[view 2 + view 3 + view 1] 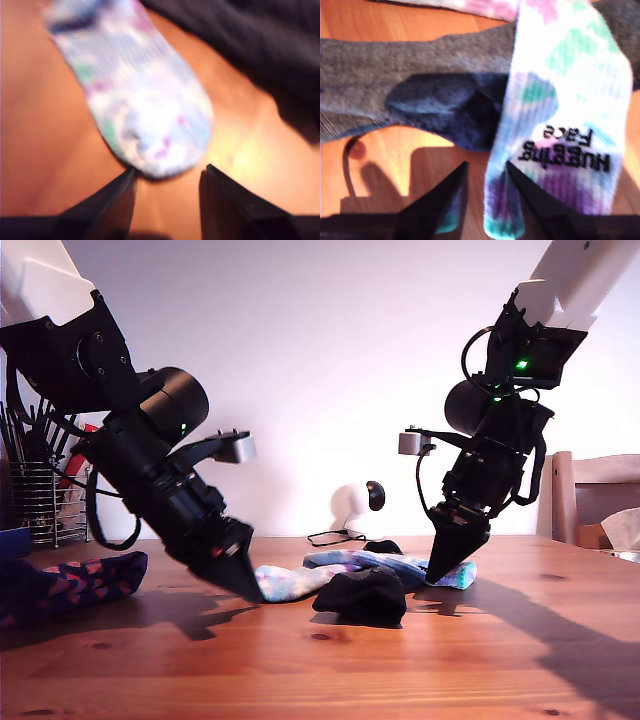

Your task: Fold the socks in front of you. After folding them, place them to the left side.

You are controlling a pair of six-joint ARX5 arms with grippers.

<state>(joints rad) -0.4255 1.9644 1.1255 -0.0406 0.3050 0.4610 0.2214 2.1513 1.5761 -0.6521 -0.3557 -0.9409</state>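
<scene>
A pastel tie-dye sock (300, 580) lies stretched across the middle of the wooden table (320, 670). My first gripper (245, 590), on the exterior view's left, is low at the table. It is open (167, 172), with the tie-dye sock's rounded toe (145, 100) just ahead of its fingertips. My second gripper (440, 575), on the exterior view's right, is down on the sock's other end. It stands open (486, 164), straddling the edge of the printed cuff (565, 90). A black sock (365, 595) is bunched in front. A grey sock (395, 75) lies under the cuff. A navy sock with pink blocks (80, 580) rests at the exterior view's left.
A wire rack (35, 500) stands at the back on the exterior view's left. A small white device (350, 510) with a cable sits by the wall. A wooden chair (595, 500) is at the exterior view's right edge.
</scene>
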